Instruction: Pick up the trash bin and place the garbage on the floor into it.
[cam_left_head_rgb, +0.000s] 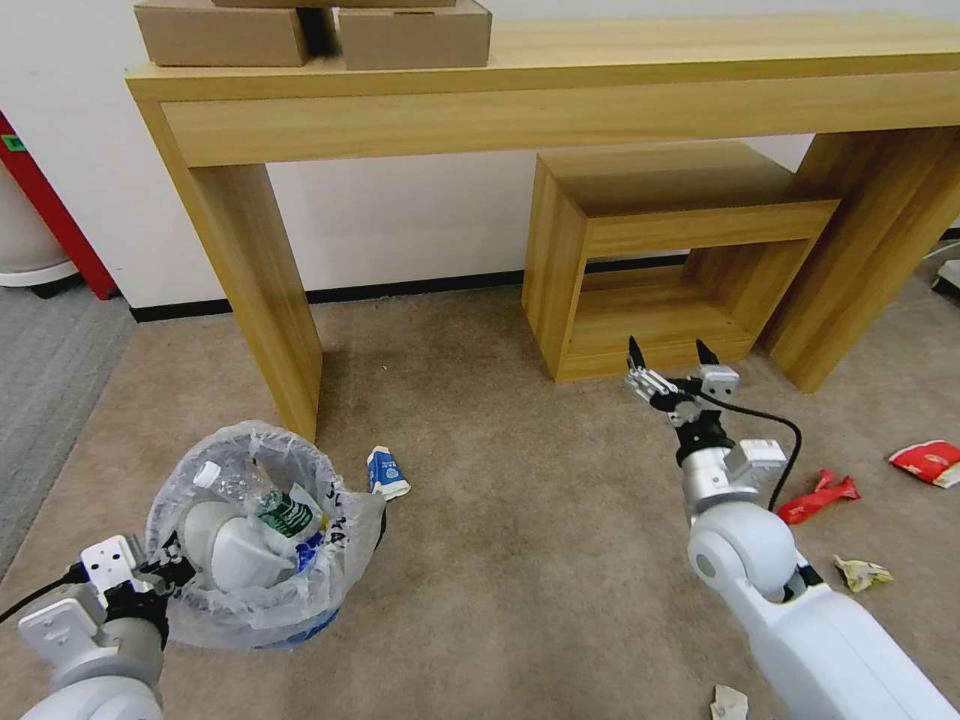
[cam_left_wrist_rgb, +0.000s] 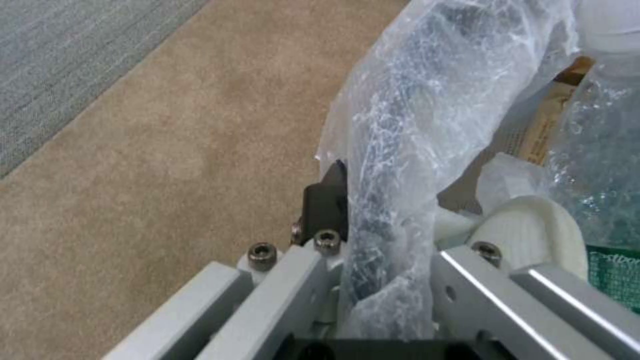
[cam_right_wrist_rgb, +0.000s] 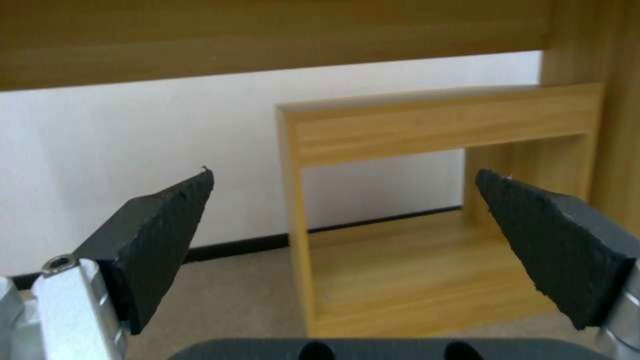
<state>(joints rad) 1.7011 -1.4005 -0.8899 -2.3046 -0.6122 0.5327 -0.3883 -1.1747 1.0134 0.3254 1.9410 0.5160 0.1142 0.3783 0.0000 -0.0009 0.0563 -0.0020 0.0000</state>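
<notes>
The trash bin (cam_left_head_rgb: 255, 530), lined with a crinkled whitish bag, is at the lower left on the beige floor (cam_left_head_rgb: 520, 520), blue showing at its base. Inside lie a green-label bottle (cam_left_head_rgb: 285, 512) and white pieces. My left gripper (cam_left_head_rgb: 165, 575) is shut on the bin's bag-covered rim (cam_left_wrist_rgb: 390, 165), one black finger (cam_left_wrist_rgb: 327, 200) outside it. My right gripper (cam_left_head_rgb: 672, 365) hangs open and empty above the floor, its pads (cam_right_wrist_rgb: 167, 230) wide apart. Garbage on the floor: a blue-white carton (cam_left_head_rgb: 387, 472) beside the bin, a red wrapper (cam_left_head_rgb: 820, 497), a red-white wrapper (cam_left_head_rgb: 928, 462), and crumpled paper (cam_left_head_rgb: 862, 572).
A long wooden table (cam_left_head_rgb: 560, 100) with cardboard boxes (cam_left_head_rgb: 310, 30) spans the back; its leg (cam_left_head_rgb: 270, 300) stands just behind the bin. A small wooden shelf (cam_left_head_rgb: 660, 260) is directly ahead of the right gripper. Grey ribbed carpet (cam_left_head_rgb: 50, 380) lies to the left. A white paper scrap (cam_left_head_rgb: 728, 703) lies near my right arm.
</notes>
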